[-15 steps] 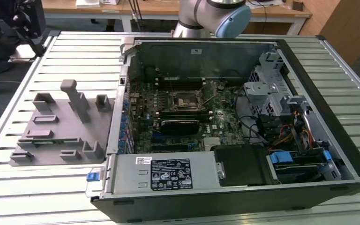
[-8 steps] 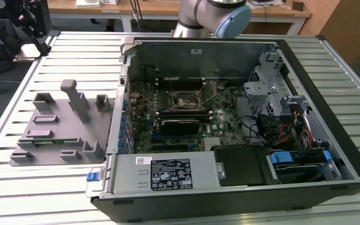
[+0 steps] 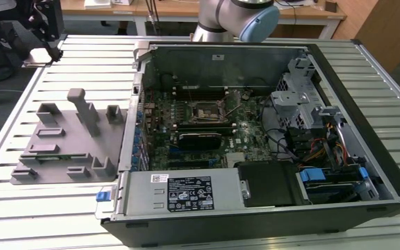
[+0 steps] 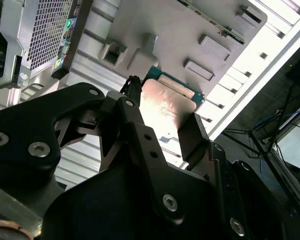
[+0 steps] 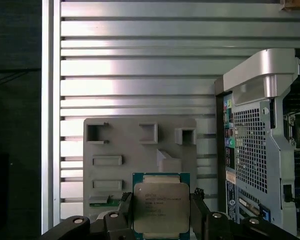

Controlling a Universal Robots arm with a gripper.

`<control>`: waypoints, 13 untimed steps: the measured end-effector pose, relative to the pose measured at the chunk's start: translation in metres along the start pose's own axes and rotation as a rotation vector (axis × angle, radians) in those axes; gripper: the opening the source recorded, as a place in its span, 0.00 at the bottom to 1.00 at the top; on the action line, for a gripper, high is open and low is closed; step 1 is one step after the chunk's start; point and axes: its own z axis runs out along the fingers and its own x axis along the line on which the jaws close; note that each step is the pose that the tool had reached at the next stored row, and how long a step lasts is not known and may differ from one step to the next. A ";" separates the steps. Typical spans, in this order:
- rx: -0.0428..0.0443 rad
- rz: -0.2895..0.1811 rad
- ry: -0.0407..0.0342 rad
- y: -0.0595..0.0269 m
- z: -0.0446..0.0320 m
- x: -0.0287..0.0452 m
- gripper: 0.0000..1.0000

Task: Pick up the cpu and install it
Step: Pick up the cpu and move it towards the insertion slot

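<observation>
Slatted metal table (image 5: 140, 65) carries grey fixture plate (image 5: 125, 147). Gripper (image 5: 160, 198) clamps cpu (image 5: 161, 207) by opposite edges, above plate, clear of it. Open computer case (image 5: 255, 125) beside plate. Carry likely wants chip level, squeeze light, no twist.

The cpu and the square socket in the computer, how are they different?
The cpu has a shiny silver top; the socket is a dark frame. The cpu is held in the gripper by the grey tray; the socket sits on the board inside the case. Both are square.
</observation>
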 end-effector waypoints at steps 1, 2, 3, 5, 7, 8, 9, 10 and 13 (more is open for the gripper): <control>-0.0001 0.000 -0.0001 0.0003 0.0001 -0.0014 0.54; 0.0000 0.000 0.0000 0.0006 0.0002 -0.0027 0.54; 0.0000 0.000 0.0000 0.0010 0.0002 -0.0040 0.54; -0.0001 0.000 -0.0001 0.0017 0.0004 -0.0066 0.54; 0.0000 0.000 0.0000 0.0025 0.0005 -0.0096 0.54; 0.0000 0.000 0.0000 0.0029 0.0005 -0.0111 0.54; 0.0000 0.000 0.0000 0.0033 0.0006 -0.0127 0.54; 0.0000 0.000 0.0000 0.0036 0.0007 -0.0142 0.54; 0.0000 0.000 0.0000 0.0054 0.0010 -0.0184 0.54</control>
